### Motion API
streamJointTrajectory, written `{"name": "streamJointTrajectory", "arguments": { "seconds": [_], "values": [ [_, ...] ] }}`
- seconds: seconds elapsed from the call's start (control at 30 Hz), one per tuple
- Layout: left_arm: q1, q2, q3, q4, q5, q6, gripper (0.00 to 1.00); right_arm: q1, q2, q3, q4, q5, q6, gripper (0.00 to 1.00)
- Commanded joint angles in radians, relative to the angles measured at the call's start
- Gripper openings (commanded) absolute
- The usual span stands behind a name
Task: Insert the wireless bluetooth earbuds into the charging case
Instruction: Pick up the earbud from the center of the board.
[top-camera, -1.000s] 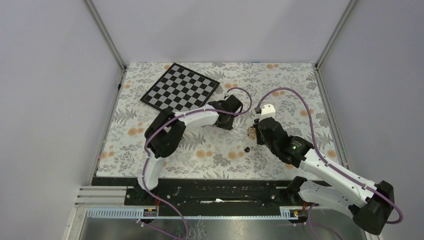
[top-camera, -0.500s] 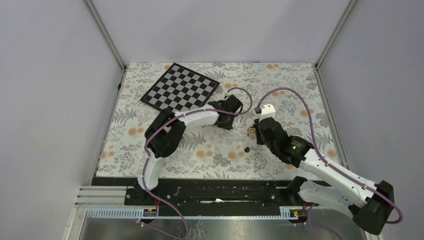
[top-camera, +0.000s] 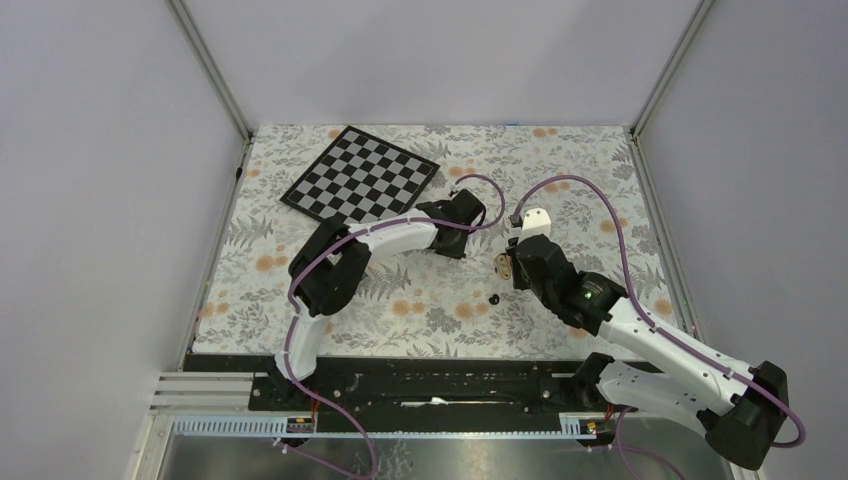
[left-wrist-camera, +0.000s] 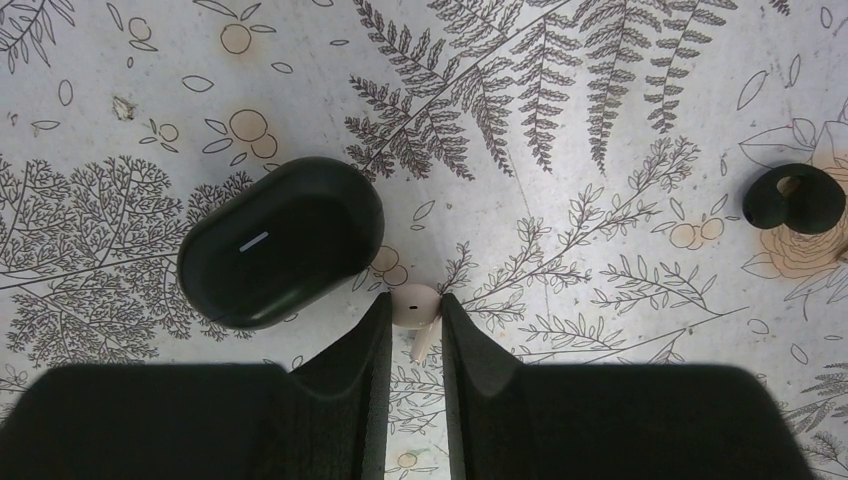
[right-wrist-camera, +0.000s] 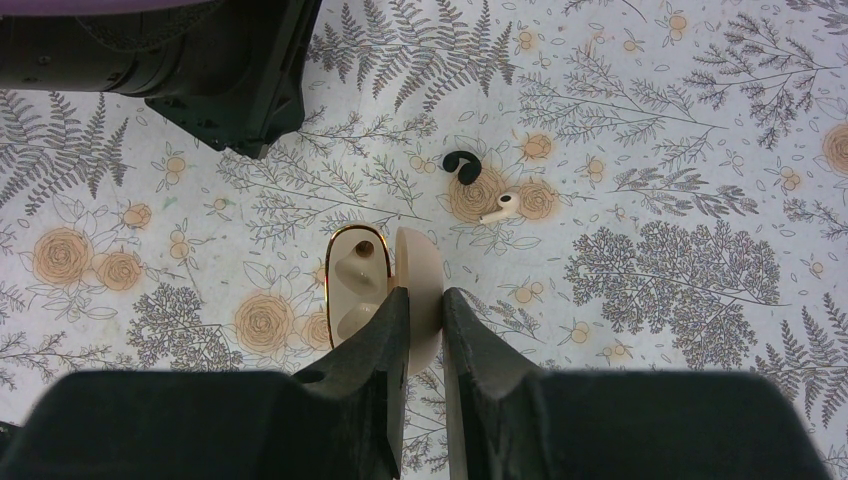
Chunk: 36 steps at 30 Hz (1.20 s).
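Spreading over the table (top-camera: 430, 312) is a flowered cloth, with a chessboard (top-camera: 361, 187) at its far left. The right gripper (right-wrist-camera: 424, 296) pinches the lid of the open beige charging case (right-wrist-camera: 355, 285). A closed black case (left-wrist-camera: 281, 241) lies just beside the left gripper (left-wrist-camera: 415, 298), whose jaws pinch a pale earbud (left-wrist-camera: 414, 306). A second pale earbud (right-wrist-camera: 501, 207) and a black earbud (right-wrist-camera: 461, 166) lie on the cloth near the beige case.

A closed black case (left-wrist-camera: 280, 240) sits just beside the left hand (left-wrist-camera: 415, 305) on one flank, while opposite, bare tabletop (left-wrist-camera: 600, 120) stretches to the black earbud (left-wrist-camera: 795, 198).
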Motion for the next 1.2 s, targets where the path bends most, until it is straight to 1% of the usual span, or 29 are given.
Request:
{"name": "streamJointTrajectory", "arguments": {
  "seconds": [0.0, 0.33, 0.53, 0.7, 0.83, 1.03, 1.17],
  "values": [
    [-0.003, -0.075, 0.026, 0.015, -0.007, 0.014, 0.20, 0.009, -0.011, 0.004, 0.015, 0.000, 0.012, 0.00],
    [-0.003, -0.138, 0.018, 0.022, 0.007, 0.013, 0.21, 0.009, 0.002, 0.002, 0.009, 0.007, 0.033, 0.00],
    [-0.003, -0.228, -0.014, 0.047, 0.002, 0.021, 0.21, 0.009, 0.099, 0.017, -0.014, -0.031, 0.074, 0.00],
    [0.000, -0.299, -0.039, 0.055, -0.013, 0.033, 0.22, 0.007, 0.166, 0.058, -0.016, -0.070, 0.075, 0.00],
    [0.001, -0.368, -0.083, 0.092, -0.003, 0.045, 0.22, -0.017, 0.233, 0.107, -0.016, -0.155, 0.070, 0.00],
    [0.004, -0.483, -0.167, 0.159, 0.016, 0.054, 0.23, -0.171, 0.281, 0.155, 0.009, -0.402, 0.064, 0.00],
    [0.004, -0.548, -0.214, 0.210, 0.053, 0.057, 0.24, -0.217, 0.310, 0.201, 0.009, -0.519, 0.052, 0.00]
  ]
}}
